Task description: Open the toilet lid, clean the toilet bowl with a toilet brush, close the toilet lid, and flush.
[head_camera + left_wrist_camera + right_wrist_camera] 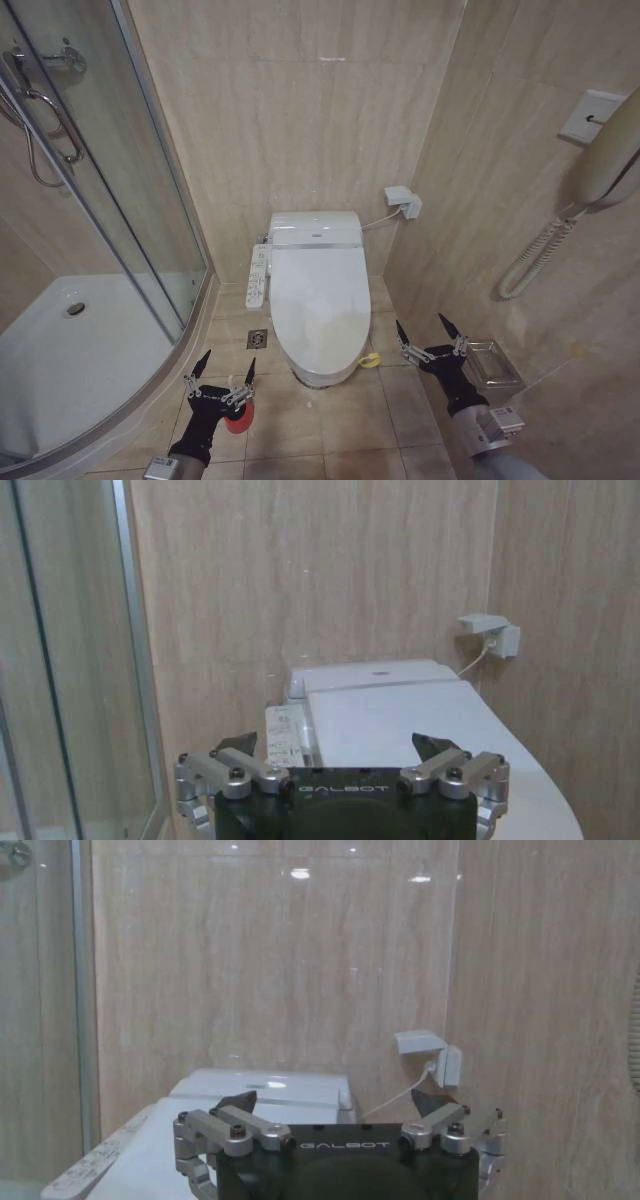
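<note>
Beige tiled walls enclose the toilet bowl [318, 375], toilet lid [318, 295] down; my left tool [225, 372] and right tool [428, 333] flank it, both spread wide.

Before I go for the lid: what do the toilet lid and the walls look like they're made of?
The toilet lid looks like glossy white moulded plastic: smooth, thin-edged, with soft reflections. It is down. The walls look like polished beige stone or stone-look tile: faint veining, seams and bright lamp glints; which of the two I cannot tell. Both grippers, left gripper and right gripper, hang open, touching nothing.
</note>
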Robot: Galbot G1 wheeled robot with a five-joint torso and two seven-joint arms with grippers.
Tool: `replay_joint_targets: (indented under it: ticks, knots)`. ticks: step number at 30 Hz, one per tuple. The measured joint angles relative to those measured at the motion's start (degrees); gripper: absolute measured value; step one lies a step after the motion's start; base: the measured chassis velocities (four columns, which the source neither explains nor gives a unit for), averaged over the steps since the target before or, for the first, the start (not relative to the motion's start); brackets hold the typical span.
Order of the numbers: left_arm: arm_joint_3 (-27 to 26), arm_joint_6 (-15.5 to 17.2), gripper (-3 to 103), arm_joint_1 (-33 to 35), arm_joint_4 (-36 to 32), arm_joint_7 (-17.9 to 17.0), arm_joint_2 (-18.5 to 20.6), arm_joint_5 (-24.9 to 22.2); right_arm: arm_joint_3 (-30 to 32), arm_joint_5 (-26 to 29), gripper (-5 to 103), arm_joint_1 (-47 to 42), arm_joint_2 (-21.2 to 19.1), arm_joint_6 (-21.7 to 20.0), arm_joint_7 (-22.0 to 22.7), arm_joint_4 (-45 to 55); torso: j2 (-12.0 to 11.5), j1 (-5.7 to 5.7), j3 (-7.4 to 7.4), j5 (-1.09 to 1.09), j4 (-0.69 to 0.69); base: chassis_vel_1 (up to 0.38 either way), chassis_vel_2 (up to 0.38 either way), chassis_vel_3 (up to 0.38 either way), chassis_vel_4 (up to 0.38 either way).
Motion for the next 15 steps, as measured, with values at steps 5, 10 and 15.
replay_joint_targets:
  ticks: [5, 10, 15]
  knots:
    - [0.0, 0.0, 100, 0.0, 0.0, 0.0, -0.01, 0.0, 0.01, 0.0, 100, 0.0, -0.01, 0.0, 0.0, 0.0, 0.0, 0.0, 0.0, 0.01, 0.0, 0.06, 0.065, -0.066, -0.069]
    - [-0.07, 0.0, 100, 0.0, 0.0, -0.01, 0.02, 0.0, -0.02, 0.0, 100, 0.0, 0.0, 0.0, -0.01, 0.0, 0.0, 0.01, -0.01, -0.03, 0.01, 0.133, 0.13, -0.122, -0.116]
    - [-0.09, 0.0, 100, 0.0, 0.0, -0.01, 0.02, 0.0, -0.01, 0.0, 100, 0.0, 0.0, 0.0, -0.01, 0.0, 0.0, 0.0, -0.01, -0.02, 0.01, 0.057, 0.042, -0.04, -0.032]
